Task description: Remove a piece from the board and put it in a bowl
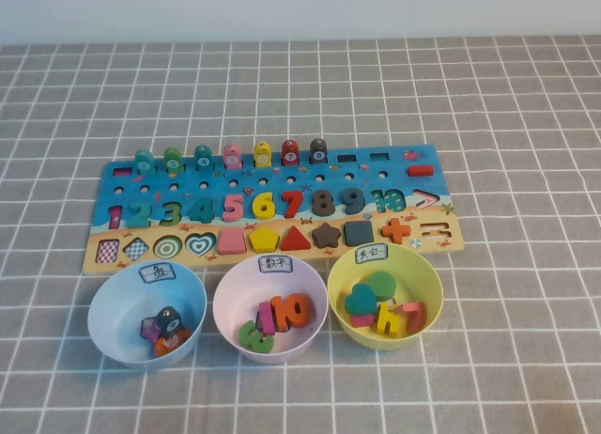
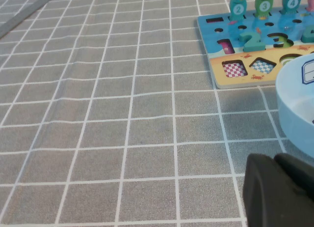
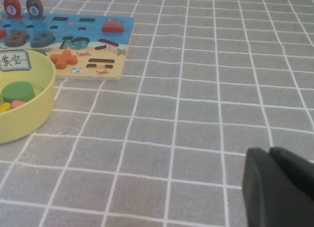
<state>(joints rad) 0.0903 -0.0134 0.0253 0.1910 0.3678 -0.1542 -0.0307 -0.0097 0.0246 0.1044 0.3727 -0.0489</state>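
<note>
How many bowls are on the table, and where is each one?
3, in a row in front of the board: the blue bowl on the left, the pink-lilac bowl in the middle, the yellow bowl on the right. The left gripper and right gripper hang apart from them.

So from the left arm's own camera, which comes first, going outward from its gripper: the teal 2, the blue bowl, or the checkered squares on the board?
1. The blue bowl, just beyond the left gripper at the picture's bottom corner.
2. The checkered squares, on the board's near sandy strip.
3. The teal 2, farther back on the blue part.
</note>
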